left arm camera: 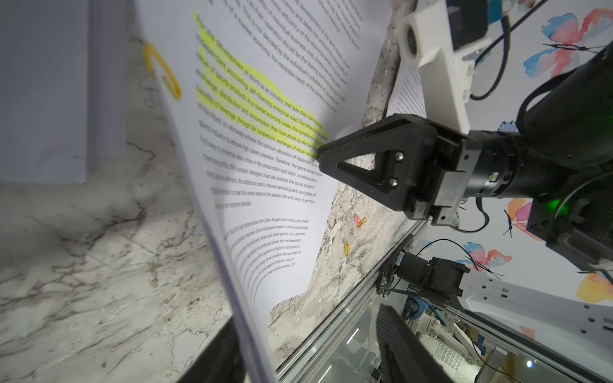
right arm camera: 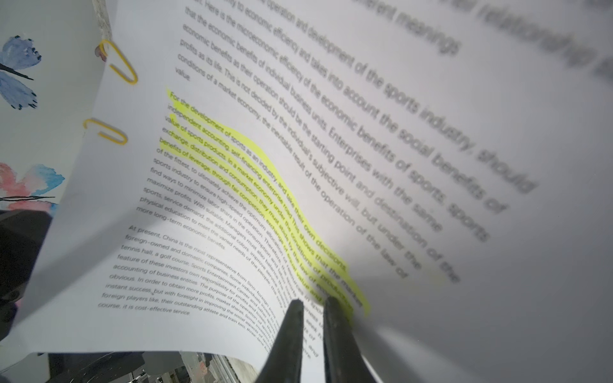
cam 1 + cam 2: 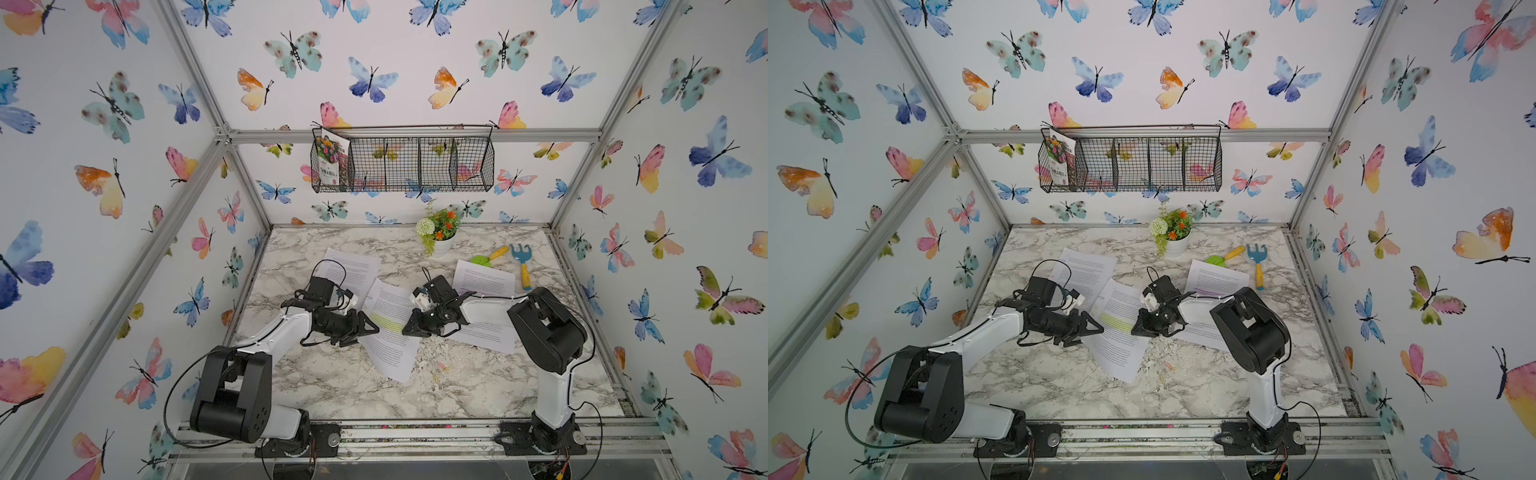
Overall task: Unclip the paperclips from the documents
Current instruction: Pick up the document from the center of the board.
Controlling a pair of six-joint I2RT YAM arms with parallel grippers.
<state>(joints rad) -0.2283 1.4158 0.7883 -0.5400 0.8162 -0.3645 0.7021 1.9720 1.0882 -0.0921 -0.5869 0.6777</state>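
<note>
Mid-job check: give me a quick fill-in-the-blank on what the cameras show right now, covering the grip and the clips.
1. The right gripper is shut on the edge of the document with the ____ highlight.
2. In the right wrist view, ____ yellow paperclips sit on that document's edge.
3. On the table, a loose pink paperclip lies against an ____ one.
Missing words: yellow; two; orange.
</note>
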